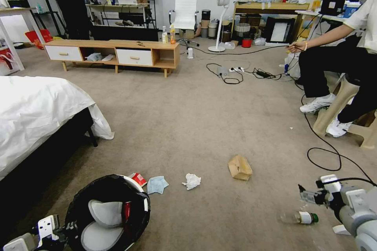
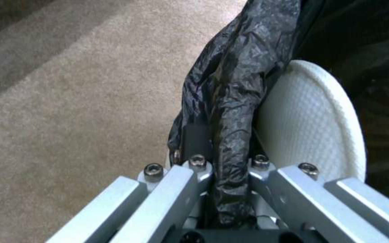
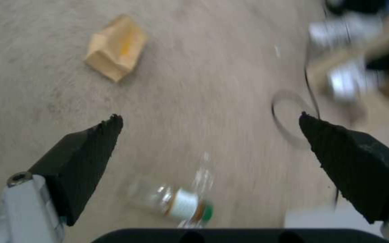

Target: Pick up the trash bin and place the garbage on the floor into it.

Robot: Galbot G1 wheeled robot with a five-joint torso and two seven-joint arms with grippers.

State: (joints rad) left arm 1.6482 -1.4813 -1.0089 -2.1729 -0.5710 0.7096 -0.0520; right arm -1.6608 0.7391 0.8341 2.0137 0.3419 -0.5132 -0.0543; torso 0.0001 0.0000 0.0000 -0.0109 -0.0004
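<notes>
The white trash bin with its black liner hangs at the lower left, and my left gripper is shut on its bagged rim beside a white flap. Something red shows inside it. On the carpet lie a red-white wrapper, a blue mask, a tissue wad and a brown paper bag. A clear green-capped bottle lies on its side at the lower right. My right gripper hovers open high above the floor, still short of the bottle, the paper bag farther off.
A bed with a white cover fills the left side. A low wooden cabinet stands at the back. A seated person's legs and stool are at the right, with a black cable loop on the carpet near my right arm.
</notes>
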